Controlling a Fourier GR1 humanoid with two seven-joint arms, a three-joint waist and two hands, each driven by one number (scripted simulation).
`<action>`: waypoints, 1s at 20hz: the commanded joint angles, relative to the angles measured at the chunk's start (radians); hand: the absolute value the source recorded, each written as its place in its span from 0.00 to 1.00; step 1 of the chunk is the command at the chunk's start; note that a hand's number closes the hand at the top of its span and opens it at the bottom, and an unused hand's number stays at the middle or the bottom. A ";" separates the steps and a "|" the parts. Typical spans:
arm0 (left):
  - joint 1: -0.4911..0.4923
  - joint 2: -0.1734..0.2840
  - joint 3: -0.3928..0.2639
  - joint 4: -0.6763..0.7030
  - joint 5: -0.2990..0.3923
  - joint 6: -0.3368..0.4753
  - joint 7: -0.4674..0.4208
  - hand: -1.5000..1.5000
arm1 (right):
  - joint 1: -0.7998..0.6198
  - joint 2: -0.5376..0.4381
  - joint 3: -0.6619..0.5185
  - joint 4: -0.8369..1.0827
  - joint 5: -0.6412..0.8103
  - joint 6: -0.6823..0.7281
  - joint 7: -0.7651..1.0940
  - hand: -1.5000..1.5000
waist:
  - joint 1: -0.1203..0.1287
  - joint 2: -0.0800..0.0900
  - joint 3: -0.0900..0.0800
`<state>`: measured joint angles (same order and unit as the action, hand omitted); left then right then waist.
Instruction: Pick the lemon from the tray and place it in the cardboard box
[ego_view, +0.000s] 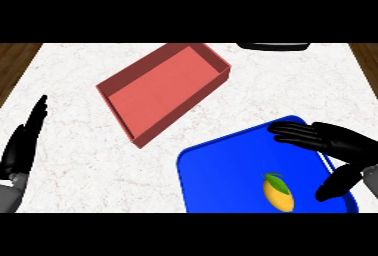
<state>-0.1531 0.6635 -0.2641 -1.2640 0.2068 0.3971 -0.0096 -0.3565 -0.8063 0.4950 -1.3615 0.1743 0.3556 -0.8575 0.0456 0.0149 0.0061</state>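
While spread open, right hand (332, 142) hovers over tray (221, 170), beside lemon (278, 192).

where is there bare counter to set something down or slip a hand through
Bare counter lies between the resting left hand and the red box, and right of the box, above the blue tray. It is crowded at the tray, where the right hand hangs over the lemon.

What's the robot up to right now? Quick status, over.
Right robot hand open above blue tray. Left robot hand resting at the left edge. Lemon on tray, ungrasped. Red box unobstructed.
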 joint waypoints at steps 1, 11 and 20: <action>-0.026 0.001 -0.003 -0.023 -0.015 0.013 0.049 0.50 | -0.060 -0.063 0.083 0.077 0.204 -0.006 -0.205 0.00 | -0.003 -0.005 -0.002; -0.005 -0.034 0.027 0.028 -0.054 0.007 0.020 0.50 | -0.205 0.033 0.262 0.131 0.505 -0.049 -0.069 0.00 | -0.033 -0.013 -0.006; 0.013 -0.078 0.073 0.007 -0.128 0.002 0.042 0.50 | -0.187 0.161 0.251 0.200 0.689 -0.080 -0.023 0.00 | -0.042 -0.014 -0.006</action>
<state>-0.1164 0.6269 -0.1947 -1.2783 0.1301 0.3761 0.0214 -0.5460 -0.6973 0.7472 -1.1979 0.7850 0.2651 -0.8648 0.0096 0.0005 0.0001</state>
